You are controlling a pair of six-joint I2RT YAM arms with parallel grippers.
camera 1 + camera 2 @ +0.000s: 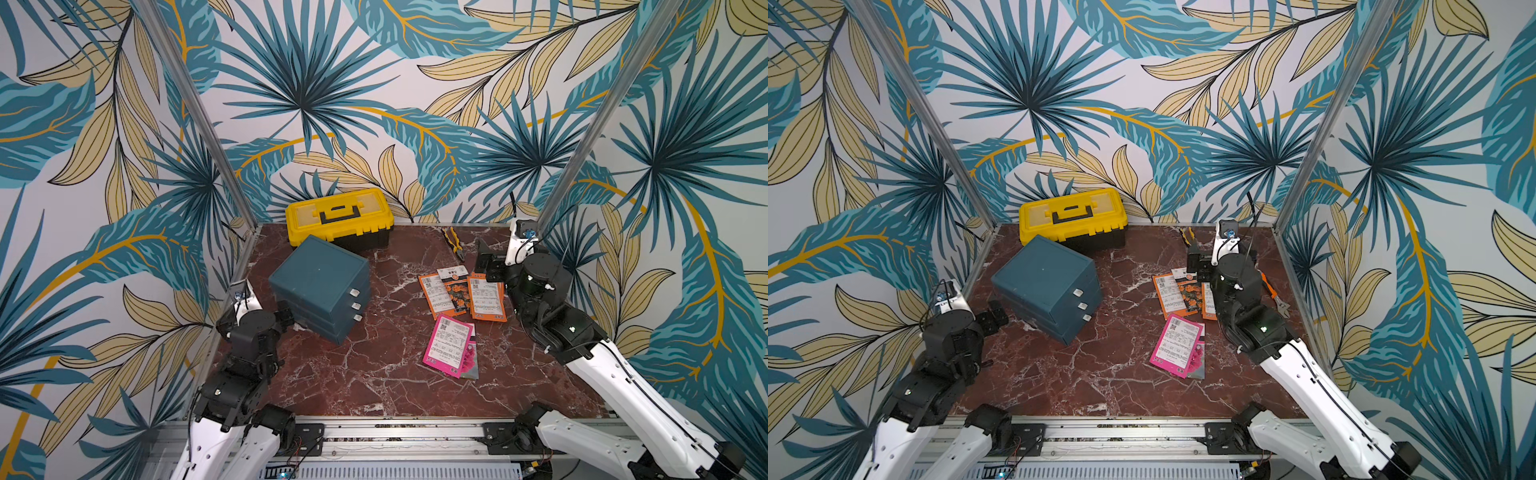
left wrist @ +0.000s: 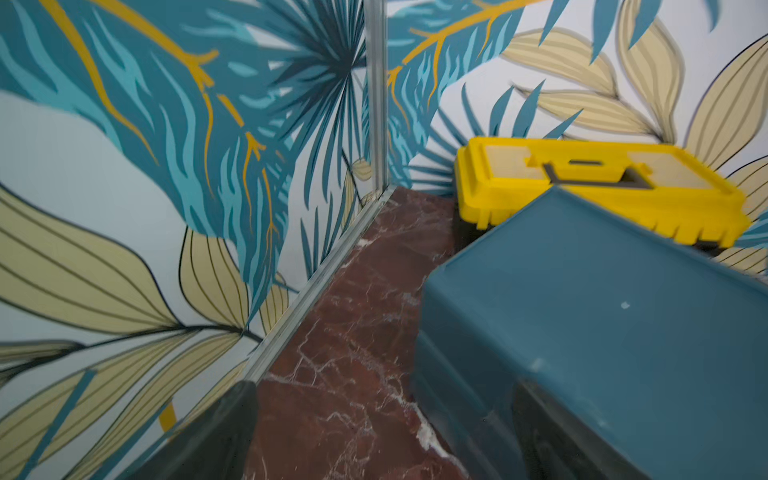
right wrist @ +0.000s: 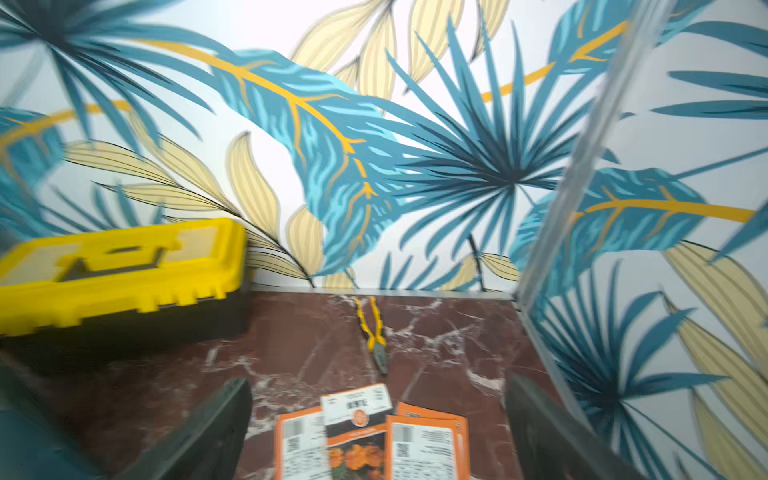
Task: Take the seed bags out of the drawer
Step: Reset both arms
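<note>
Right arm stretched forward, right gripper (image 3: 376, 384) spread wide and empty over the orange seed bags (image 1: 486, 297) on the table (image 1: 374, 386), magenta seed bags (image 1: 449, 347) nearby. Left arm stretched forward, left gripper (image 2: 384, 390) gaping beside the teal drawer unit (image 1: 320, 274).

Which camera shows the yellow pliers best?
The right wrist view: the pliers lie near and whole, if slightly blurred. In both top views the pliers look small, by the back wall; the left wrist view misses them.
</note>
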